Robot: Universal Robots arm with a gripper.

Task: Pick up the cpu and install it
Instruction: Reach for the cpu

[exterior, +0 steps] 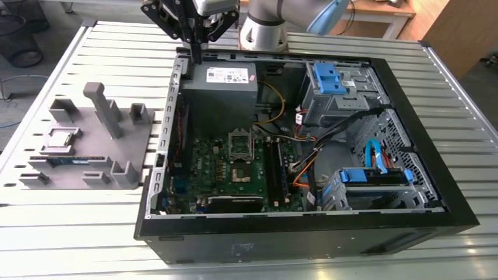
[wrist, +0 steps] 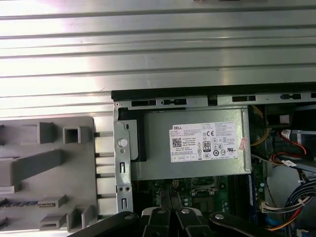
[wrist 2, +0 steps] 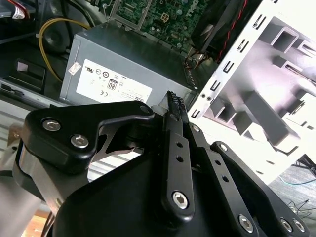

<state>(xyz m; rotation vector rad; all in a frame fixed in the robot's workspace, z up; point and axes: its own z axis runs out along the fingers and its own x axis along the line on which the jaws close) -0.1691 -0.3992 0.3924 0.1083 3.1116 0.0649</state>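
Observation:
The cpu [exterior: 62, 138], a small square chip with a silver top, lies in a recess of the grey fixture [exterior: 86, 125] at the exterior view's left. My gripper [exterior: 196, 58] hangs well away from it, over the back left corner of the open computer case [exterior: 311, 224], just above the grey power supply [exterior: 218, 76]. In the second wrist view the gripper [wrist 2: 174, 98] has its two black fingers pressed together with nothing between them. On the green motherboard [exterior: 233, 172] the socket [exterior: 239, 170] lies exposed, with its silver hinged frame [exterior: 239, 142] swung up.
A long green-and-blue memory stick [exterior: 66, 158] lies on the fixture beside the cpu, among upright grey posts [exterior: 101, 108]. Blue drive cages [exterior: 330, 79], orange and black cables [exterior: 307, 169] and the case walls crowd the exterior view's right. The slatted metal table [exterior: 70, 233] surrounds everything.

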